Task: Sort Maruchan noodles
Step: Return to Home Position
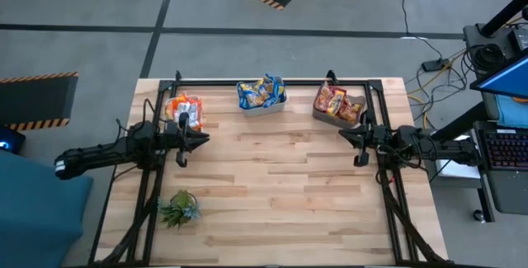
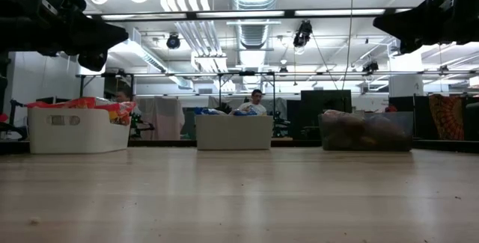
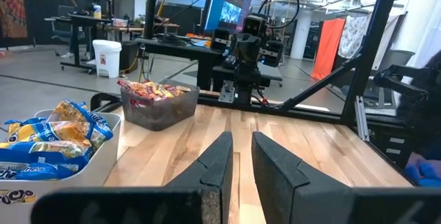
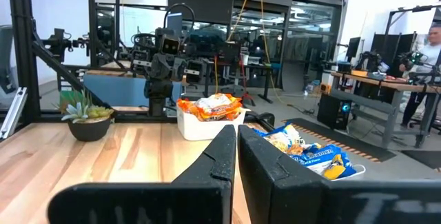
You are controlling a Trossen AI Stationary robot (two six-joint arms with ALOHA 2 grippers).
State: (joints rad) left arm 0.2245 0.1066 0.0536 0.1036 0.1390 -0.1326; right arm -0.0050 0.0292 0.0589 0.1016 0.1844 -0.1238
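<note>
Noodles sit in three bins at bench back, apart from both arms; left fingers narrowly parted, empty; right fingers pressed together, empty.

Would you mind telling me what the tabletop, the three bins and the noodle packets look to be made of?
Tabletop: pale wood planks with visible grain and seams, slight sheen.
White bins: opaque, smooth, likely plastic.
Right bin: smoky, see-through, probably plastic.
Noodle packets: crinkled, glossy printed film, probably plastic.
</note>
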